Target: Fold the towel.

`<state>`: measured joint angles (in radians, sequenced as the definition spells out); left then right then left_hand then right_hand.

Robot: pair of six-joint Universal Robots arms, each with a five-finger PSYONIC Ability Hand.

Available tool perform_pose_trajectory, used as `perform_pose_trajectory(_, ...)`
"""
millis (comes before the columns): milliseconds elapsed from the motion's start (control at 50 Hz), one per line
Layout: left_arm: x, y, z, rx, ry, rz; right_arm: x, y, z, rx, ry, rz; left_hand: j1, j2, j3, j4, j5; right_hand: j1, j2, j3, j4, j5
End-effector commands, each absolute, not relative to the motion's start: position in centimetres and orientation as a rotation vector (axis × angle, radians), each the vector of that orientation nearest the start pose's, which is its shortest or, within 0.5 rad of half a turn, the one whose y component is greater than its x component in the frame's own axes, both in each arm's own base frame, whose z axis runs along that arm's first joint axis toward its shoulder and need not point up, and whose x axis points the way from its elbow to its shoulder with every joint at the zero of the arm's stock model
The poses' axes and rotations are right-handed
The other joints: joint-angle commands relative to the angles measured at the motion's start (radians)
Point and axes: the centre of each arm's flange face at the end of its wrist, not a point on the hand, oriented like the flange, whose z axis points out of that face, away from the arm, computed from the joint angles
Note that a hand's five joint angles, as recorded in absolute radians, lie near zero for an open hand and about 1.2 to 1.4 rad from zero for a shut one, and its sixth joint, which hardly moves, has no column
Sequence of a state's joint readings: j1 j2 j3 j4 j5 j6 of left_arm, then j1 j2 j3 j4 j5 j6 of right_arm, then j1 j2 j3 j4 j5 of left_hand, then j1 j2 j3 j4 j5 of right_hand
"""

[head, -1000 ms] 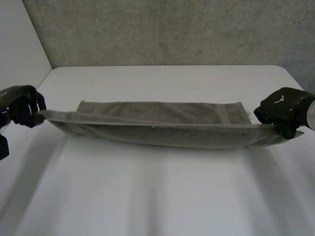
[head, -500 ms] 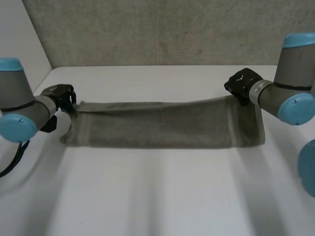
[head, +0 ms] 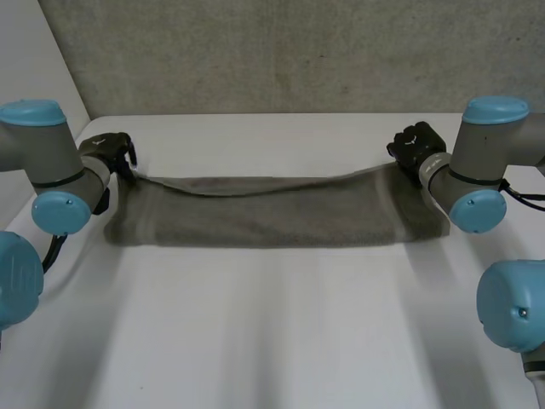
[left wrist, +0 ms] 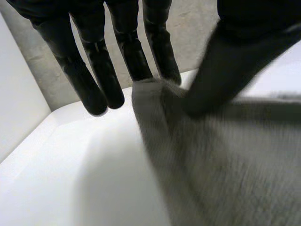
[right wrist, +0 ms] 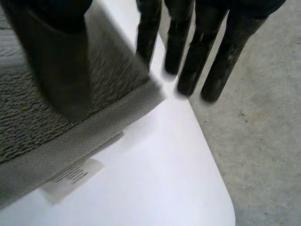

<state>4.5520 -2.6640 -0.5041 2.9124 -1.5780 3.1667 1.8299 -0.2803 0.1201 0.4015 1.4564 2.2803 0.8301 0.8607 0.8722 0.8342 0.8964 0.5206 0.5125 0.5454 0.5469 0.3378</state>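
A grey towel (head: 272,209) lies on the white table (head: 272,341) as a long band folded in half lengthwise. My left hand (head: 111,149) is at its far left corner, my right hand (head: 415,143) at its far right corner. In the left wrist view the fingers (left wrist: 89,89) are straight and spread, the thumb (left wrist: 211,89) stands apart over the towel (left wrist: 225,160), and the corner lies at the fingertips. In the right wrist view the fingers (right wrist: 188,70) are straight just past the towel's corner (right wrist: 42,113), with the thumb (right wrist: 61,70) above the cloth.
A white label (right wrist: 70,176) sticks out from under the towel's right end. A grey wall stands behind the table's far edge. The table's right far corner lies just beyond my right hand.
Both hands carried the towel's near edge over to the far edge, folding it in half. Their fingers have since straightened but the corners are not down yet.
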Motion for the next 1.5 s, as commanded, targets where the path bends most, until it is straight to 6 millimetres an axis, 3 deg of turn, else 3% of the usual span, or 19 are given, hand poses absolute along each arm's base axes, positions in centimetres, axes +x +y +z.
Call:
perform_pose_trajectory(20,-22.5,-45.8,17.5,0.270,2.528,-2.021,28.3,-45.6,17.6,-1.457,2.173,-2.209,-0.643,-0.674,-0.685,-0.647,-0.884,-0.346,-0.338,-0.371,-0.372,-0.338)
perform_pose_trajectory(60,-22.6,-45.5,18.2,0.274,2.522,-2.032,28.8,-45.0,20.9,-1.328,2.113,-2.276,-0.643,-0.674,-0.685,-0.647,-0.884,-0.346,-0.338,-0.371,-0.372,-0.338)
perform_pose_trajectory(120,-22.5,-44.9,20.5,0.266,2.491,-2.077,28.8,-44.9,22.6,-1.240,2.082,-2.313,-0.643,-0.674,-0.685,-0.647,-0.884,-0.346,-0.338,-0.371,-0.372,-0.338)
perform_pose_trajectory(160,-22.5,-44.5,21.8,0.266,2.471,-2.105,28.6,-44.6,26.5,-1.048,2.000,-2.400,-0.643,-0.674,-0.685,-0.647,-0.884,-0.346,-0.338,-0.371,-0.372,-0.338)
perform_pose_trajectory(180,-22.4,-44.1,23.1,0.263,2.453,-2.132,28.6,-44.6,26.5,-1.047,1.999,-2.401,-0.640,-0.671,-0.682,-0.644,-0.881,-0.346,-0.338,-0.371,-0.372,-0.338)
perform_pose_trajectory(220,-22.3,-43.6,24.4,0.263,2.433,-2.155,28.3,-43.7,30.0,-0.947,1.925,-2.458,-0.640,-0.671,-0.682,-0.644,-0.881,-0.346,-0.338,-0.371,-0.372,-0.338)
perform_pose_trajectory(300,-21.8,-41.4,27.8,0.265,2.395,-2.208,28.1,-42.6,32.9,-0.906,1.875,-2.498,-0.634,-0.665,-0.676,-0.638,-0.875,-0.346,-0.338,-0.371,-0.372,-0.338)
perform_pose_trajectory(420,-21.2,-39.0,29.2,0.277,2.387,-2.212,27.3,-39.3,35.8,-0.971,1.937,-2.397,-0.622,-0.653,-0.665,-0.627,-0.863,-0.346,-0.338,-0.371,-0.372,-0.338)
perform_pose_trajectory(500,-21.1,-36.6,28.2,0.333,2.433,-2.189,27.1,-38.0,35.0,-1.057,2.022,-2.255,-0.617,-0.647,-0.659,-0.621,-0.857,-0.346,-0.338,-0.371,-0.372,-0.338)
perform_pose_trajectory(600,-20.7,-34.3,27.0,0.392,2.463,-2.193,25.8,-35.9,30.9,-1.162,2.285,-1.878,-0.614,-0.644,-0.656,-0.618,-0.854,-0.339,-0.331,-0.363,-0.365,-0.330)
perform_pose_trajectory(660,-20.4,-33.0,26.0,0.413,2.469,-2.205,25.3,-35.4,29.9,-1.182,2.335,-1.802,-0.617,-0.647,-0.659,-0.621,-0.857,-0.345,-0.336,-0.369,-0.371,-0.336)
perform_pose_trajectory(720,-20.3,-31.9,25.1,0.438,2.451,-2.248,23.7,-34.6,26.4,-1.273,2.462,-1.622,-0.622,-0.653,-0.664,-0.627,-0.863,-0.346,-0.338,-0.371,-0.372,-0.338)
perform_pose_trajectory(1000,-20.2,-30.3,21.6,0.460,2.462,-2.263,22.5,-36.4,15.8,-1.314,2.510,-1.584,-0.634,-0.665,-0.676,-0.638,-0.875,-0.295,-0.287,-0.320,-0.321,-0.287)
perform_pose_trajectory(1120,-20.3,-30.3,21.4,0.464,2.466,-2.261,22.5,-37.1,13.8,-1.311,2.496,-1.624,-0.637,-0.668,-0.679,-0.641,-0.878,-0.042,-0.034,-0.067,-0.069,-0.034)
perform_pose_trajectory(1160,-20.4,-30.3,21.4,0.466,2.462,-2.267,22.3,-37.9,13.4,-1.292,2.487,-1.682,-0.637,-0.668,-0.679,-0.641,-0.878,0.346,0.354,0.321,0.320,0.354)
perform_pose_trajectory(1280,-20.3,-30.3,21.3,0.460,2.465,-2.262,21.3,-38.6,13.3,-1.264,2.492,-1.725,-0.637,-0.668,-0.679,-0.641,-0.878,0.686,0.694,0.661,0.660,0.694)
perform_pose_trajectory(1300,-20.3,-30.4,21.3,0.458,2.465,-2.262,21.1,-38.8,13.2,-1.261,2.502,-1.723,-0.640,-0.671,-0.682,-0.644,-0.881,0.863,0.871,0.838,0.837,0.871)
perform_pose_trajectory(1400,-20.3,-30.4,21.3,0.458,2.463,-2.264,20.0,-39.4,13.0,-1.252,2.542,-1.722,-0.640,-0.671,-0.682,-0.644,-0.881,0.876,0.884,0.851,0.849,0.884)
perform_pose_trajectory(1500,-20.2,-30.4,21.3,0.452,2.463,-2.263,17.0,-40.7,13.6,-1.262,2.614,-1.753,-0.643,-0.674,-0.685,-0.647,-0.884,0.876,0.884,0.851,0.849,0.884)
